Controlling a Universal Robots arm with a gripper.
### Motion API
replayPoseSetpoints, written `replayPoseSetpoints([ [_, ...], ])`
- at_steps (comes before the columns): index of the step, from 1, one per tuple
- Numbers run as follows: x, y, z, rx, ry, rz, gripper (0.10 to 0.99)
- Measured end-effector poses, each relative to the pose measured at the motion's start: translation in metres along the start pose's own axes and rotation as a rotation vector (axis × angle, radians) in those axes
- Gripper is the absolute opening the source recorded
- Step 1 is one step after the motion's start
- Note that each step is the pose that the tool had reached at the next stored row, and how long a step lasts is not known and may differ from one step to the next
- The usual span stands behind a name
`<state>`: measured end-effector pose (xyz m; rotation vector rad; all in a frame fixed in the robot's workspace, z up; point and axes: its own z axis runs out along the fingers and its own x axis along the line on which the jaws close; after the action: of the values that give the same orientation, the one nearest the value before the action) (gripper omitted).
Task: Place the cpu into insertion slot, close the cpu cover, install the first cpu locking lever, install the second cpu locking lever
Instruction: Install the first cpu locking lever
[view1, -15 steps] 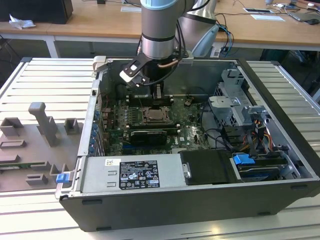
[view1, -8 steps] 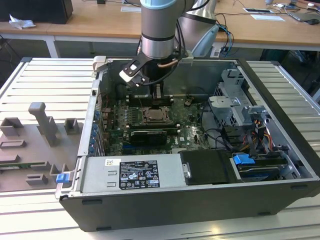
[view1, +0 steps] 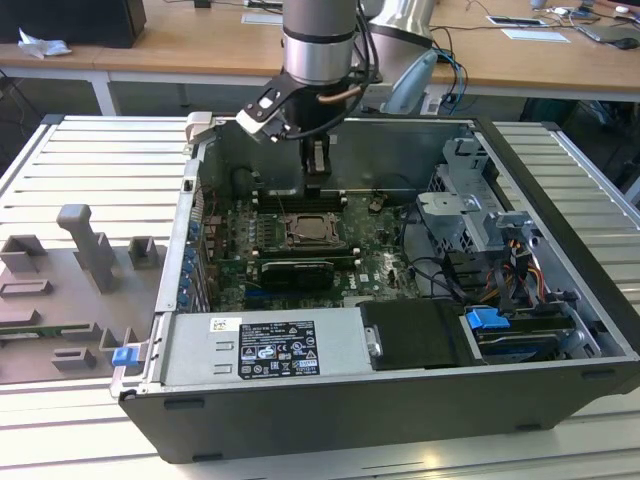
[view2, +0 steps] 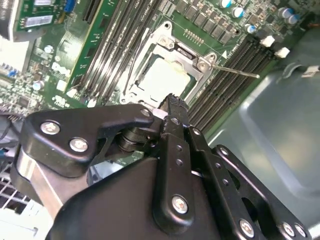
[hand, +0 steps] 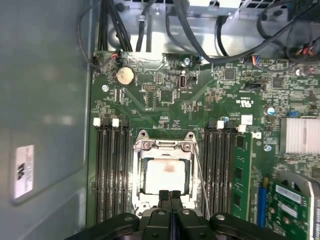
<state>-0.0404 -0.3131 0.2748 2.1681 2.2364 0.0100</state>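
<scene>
Just beyond the gripper (hand: 170, 194), whose fingers are pressed together and hold nothing, the cpu (hand: 166, 175) lies framed by the lowered cover (hand: 162, 146); one thin lever (view2: 235, 70) juts out sideways.

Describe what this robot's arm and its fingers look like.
The arm is a silvery-grey tube with a dark band; black cables hang beside it. The gripper is black, built of flat linked plates joined by silver screws, tapering into two slim black fingers.
</scene>
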Motion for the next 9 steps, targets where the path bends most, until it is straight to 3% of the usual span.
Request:
replayPoseSetpoints([
  [3,0.0001,0.0001,-0.0014,-0.001,-0.0003,-0.026,0.106],
  [9,0.0001,-0.0001,0.0018,-0.003,0.0028,-0.173,0.106],
])
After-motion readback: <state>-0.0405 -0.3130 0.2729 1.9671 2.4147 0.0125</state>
